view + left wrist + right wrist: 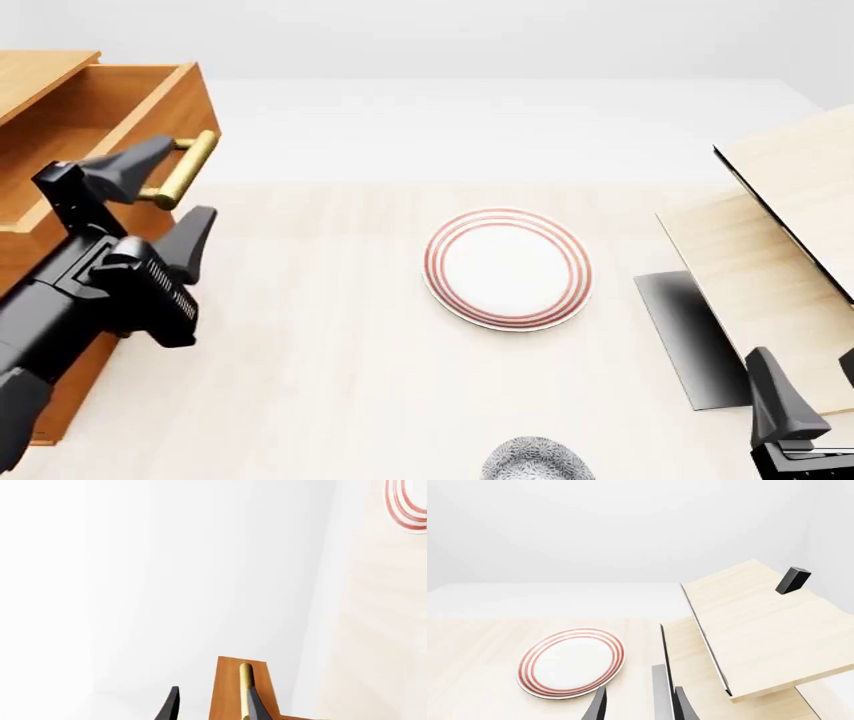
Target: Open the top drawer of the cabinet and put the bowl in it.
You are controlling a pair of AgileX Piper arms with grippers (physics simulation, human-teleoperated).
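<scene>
The desk (334, 380) of pale wood carries everything. The cabinet (54, 395) stands at its left side, right beneath and beside the left end effector (171, 196), and its top drawer (80, 120) is pulled out, showing a plain wood interior. The left end effector has its fingers spread, straddling the drawer's brass handle (186, 168): one finger lies over the bar, the other on the near side of it, and whether either touches it cannot be told. Pale boards (774, 250) lean at the desk's right side, ahead of the right end effector (637, 705), whose fingers stand apart with nothing between them. The plate (509, 267), white with red rings, lies flat on the desk between the two end effectors, ahead and left of the right one. The bowl (537, 461), speckled grey, sits on the desk's near edge, left of the right end effector and well apart from the left one and the drawer.
</scene>
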